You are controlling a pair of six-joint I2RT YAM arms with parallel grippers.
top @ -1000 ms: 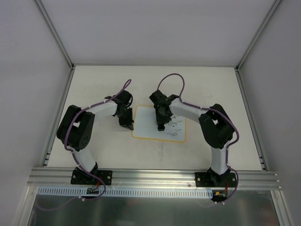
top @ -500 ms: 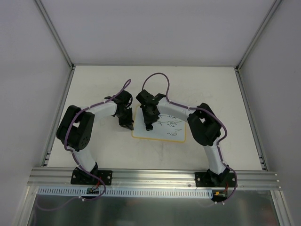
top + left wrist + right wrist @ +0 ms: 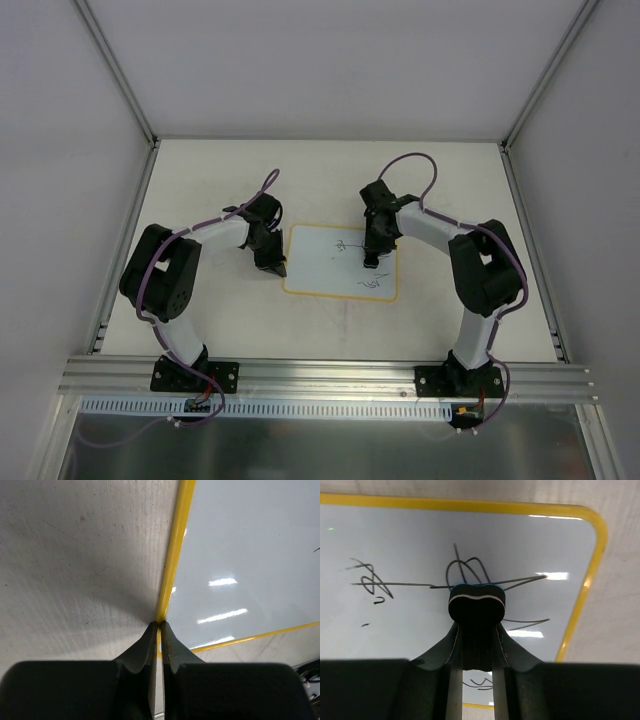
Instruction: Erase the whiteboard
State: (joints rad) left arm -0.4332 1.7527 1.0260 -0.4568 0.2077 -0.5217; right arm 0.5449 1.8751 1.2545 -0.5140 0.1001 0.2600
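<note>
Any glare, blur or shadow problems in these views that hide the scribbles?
Left wrist: lamp streaks glare on the whiteboard, soft shadow beside the blurred left gripper. Right wrist: small glare patches, scribbles sharp, right gripper and eraser dark. Top external: even light, scribbles tiny.

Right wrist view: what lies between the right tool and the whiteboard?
A small dark eraser, held in the right tool, lies between it and the whiteboard, over the scribbles; the right wrist view shows this.

An off-white table (image 3: 200, 170) fills the centre of the top view, scuffed and scratched. Plain pale walls (image 3: 330, 60) enclose it. Metal struts (image 3: 115, 70) run to the upper corners; an aluminium rail (image 3: 330, 375) crosses the bottom.
</note>
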